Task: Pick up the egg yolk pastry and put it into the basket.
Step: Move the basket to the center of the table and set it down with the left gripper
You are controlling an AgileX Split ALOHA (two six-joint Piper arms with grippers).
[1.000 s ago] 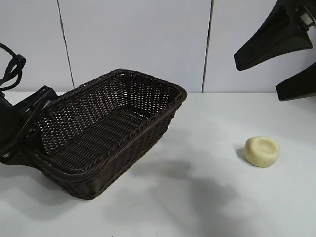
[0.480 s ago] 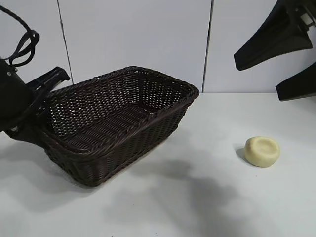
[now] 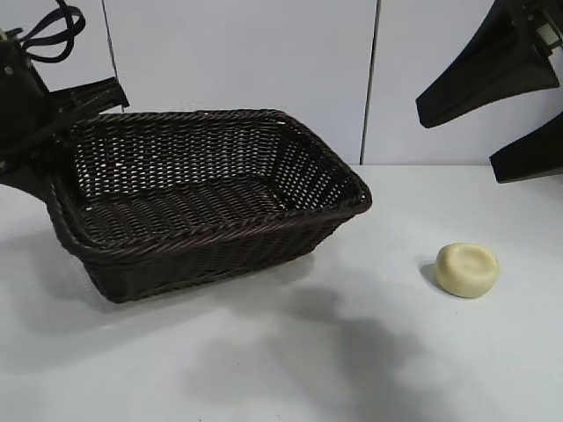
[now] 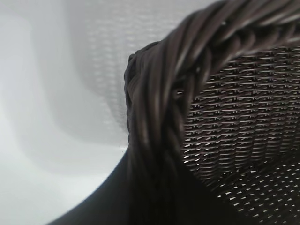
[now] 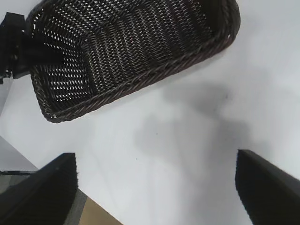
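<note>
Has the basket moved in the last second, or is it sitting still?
Yes. The basket has swung and lifted: its near-right corner now reaches closer to the egg yolk pastry, which lies where it was. The left claw holds its rim.

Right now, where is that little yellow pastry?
In the exterior view the pastry lies on the white table at the right, apart from the basket to its left and below the open right gripper.
</note>
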